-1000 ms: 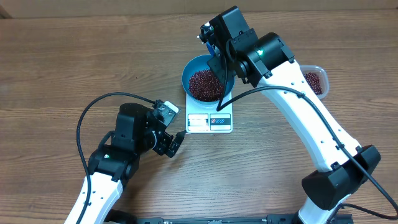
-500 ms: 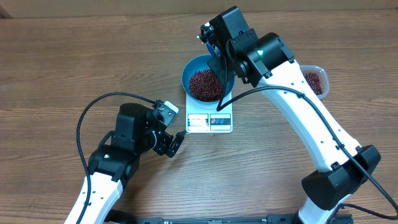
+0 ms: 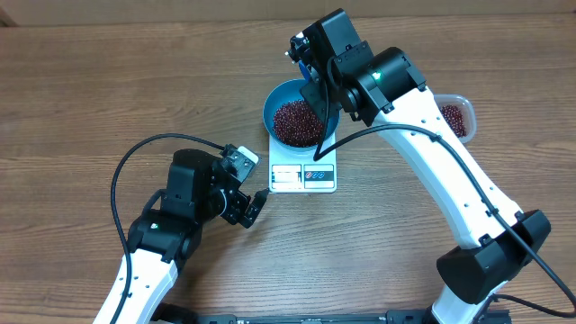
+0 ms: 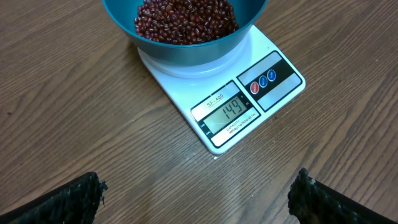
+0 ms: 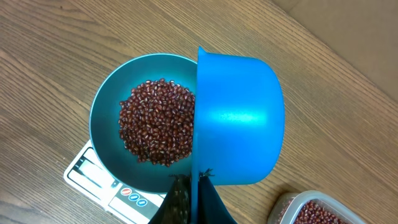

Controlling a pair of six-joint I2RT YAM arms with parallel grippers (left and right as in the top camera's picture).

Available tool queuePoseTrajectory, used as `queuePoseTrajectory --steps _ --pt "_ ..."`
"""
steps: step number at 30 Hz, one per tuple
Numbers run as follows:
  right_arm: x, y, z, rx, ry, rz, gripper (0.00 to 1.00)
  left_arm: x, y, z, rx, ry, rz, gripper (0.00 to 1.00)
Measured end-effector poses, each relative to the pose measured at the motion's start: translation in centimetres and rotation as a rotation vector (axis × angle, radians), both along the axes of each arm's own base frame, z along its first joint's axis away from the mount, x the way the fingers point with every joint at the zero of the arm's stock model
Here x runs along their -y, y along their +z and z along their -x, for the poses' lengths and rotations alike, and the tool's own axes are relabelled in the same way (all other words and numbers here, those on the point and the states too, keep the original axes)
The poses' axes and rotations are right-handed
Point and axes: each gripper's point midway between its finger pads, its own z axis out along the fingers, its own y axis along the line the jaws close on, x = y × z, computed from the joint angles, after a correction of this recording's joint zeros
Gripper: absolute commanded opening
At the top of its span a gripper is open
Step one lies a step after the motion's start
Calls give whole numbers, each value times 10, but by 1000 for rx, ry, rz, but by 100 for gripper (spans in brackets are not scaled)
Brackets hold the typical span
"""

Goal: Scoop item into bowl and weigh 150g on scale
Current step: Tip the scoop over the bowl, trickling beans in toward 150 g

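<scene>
The blue bowl point(image 3: 269, 103) stands on the white scale point(image 3: 303, 176) with a heap of dark red beans point(image 3: 295, 122) inside. In the left wrist view the scale point(image 4: 278, 85) has "149" on its display below the bowl point(image 4: 186, 55) and the beans point(image 4: 186, 17). My right gripper point(image 5: 194, 188) is shut on the handle of a small blue scoop point(image 5: 239, 118), held tipped on its side over the bowl's point(image 5: 101, 134) right rim above the beans point(image 5: 155, 127). My left gripper point(image 4: 199, 194) is open over bare table near the scale's display end, holding nothing.
A clear plastic tub point(image 3: 456, 115) with more beans sits at the right, partly behind the right arm; its corner point(image 5: 311, 208) shows in the right wrist view. The left arm's black cable point(image 3: 144, 148) loops over the wooden table.
</scene>
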Motion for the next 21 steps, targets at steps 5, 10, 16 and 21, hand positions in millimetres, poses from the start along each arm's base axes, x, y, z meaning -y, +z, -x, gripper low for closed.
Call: queuePoseTrajectory --steps 5,10,16,21 --pt "0 0 -1 6 12 11 4 0 0 0 0 0 0 100" --pt "1 1 -2 14 23 20 4 0 0 0 0 0 0 100" --pt "1 1 -3 20 27 28 4 0 0 0 0 0 0 100" --pt "1 1 -3 21 30 31 4 0 0 0 0 0 0 99"
